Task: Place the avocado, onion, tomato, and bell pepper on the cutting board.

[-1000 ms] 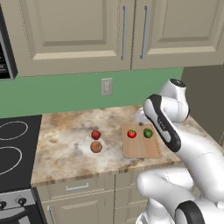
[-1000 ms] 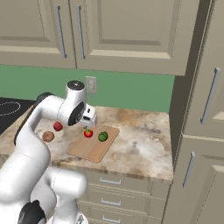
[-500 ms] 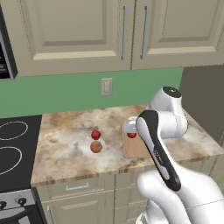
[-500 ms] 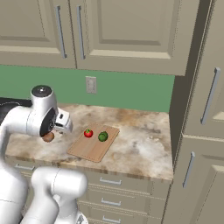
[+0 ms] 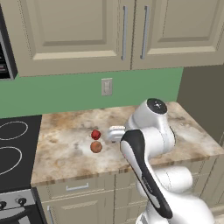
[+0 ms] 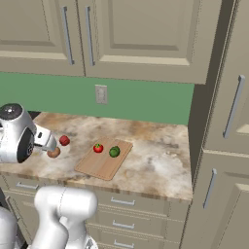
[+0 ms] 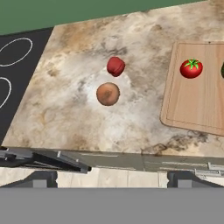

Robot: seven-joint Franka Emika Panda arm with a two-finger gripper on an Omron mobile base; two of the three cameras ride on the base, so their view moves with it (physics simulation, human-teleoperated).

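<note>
board [image 6: 103,163]: flat on the counter [image 6: 155,165], light wood, raised rim. long axis runs from the front edge back toward the wall, skewed a little to the right in the right base view. in the hand view [image 7: 199,103] the long side runs up-down in frame.
tomato [image 6: 98,148]: on the board, at its back end, left of the avocado; green top faces up. in the hand view [image 7: 191,68] the leafy top faces the camera.
avocado [image 6: 114,151]: on the board, just beside the tomato, apart from it. too rounded to read a long axis. in the hand view [image 7: 222,70] only a dark sliver at the right edge.
pepper [image 7: 116,66]: on bare counter, off the board, well left of it. deep red, lumpy. which way the stem end points: cannot tell. also seen from the left base [image 5: 96,134].
onion [image 7: 108,94]: on bare counter, just in front of the pepper, close but a gap shows between them. round, no clear axis. nearer the front edge than the pepper [image 5: 96,147].
gripper [image 7: 110,178]: jaws spread wide, nothing between them. fingertips [image 7: 41,178] sit low in the hand view, over the counter's front edge, short of the onion.
stove [image 7: 13,65]: left of the counter, black top with white rings.
</note>
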